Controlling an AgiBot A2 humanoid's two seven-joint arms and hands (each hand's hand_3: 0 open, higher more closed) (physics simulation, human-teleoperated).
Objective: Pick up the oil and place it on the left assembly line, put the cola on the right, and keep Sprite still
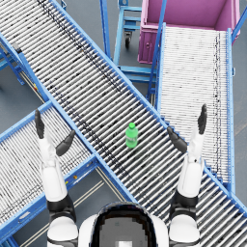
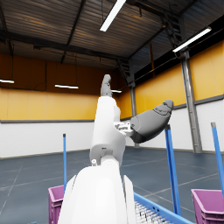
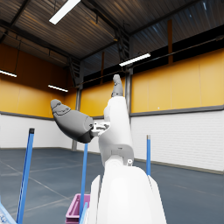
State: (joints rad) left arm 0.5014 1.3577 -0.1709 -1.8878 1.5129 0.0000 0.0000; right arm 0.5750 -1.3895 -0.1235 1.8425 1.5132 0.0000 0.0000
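A green Sprite bottle [image 1: 131,135] stands upright on the middle roller conveyor [image 1: 91,91], between my two arms. No oil or cola shows in any view. My left hand [image 1: 47,133] is raised over the left conveyor [image 1: 24,164], fingers spread, holding nothing. My right hand [image 1: 192,132] is raised near the right conveyor [image 1: 193,77], also spread and empty. In the left wrist view my left hand [image 2: 131,118] points up toward the warehouse ceiling; in the right wrist view my right hand [image 3: 94,120] does the same.
A pink bin [image 1: 188,19] sits at the far end of the right conveyor. Blue frame rails [image 1: 108,24] border every belt. More pink bins [image 2: 210,205] [image 3: 78,210] show low in the wrist views. Grey floor lies between the conveyors.
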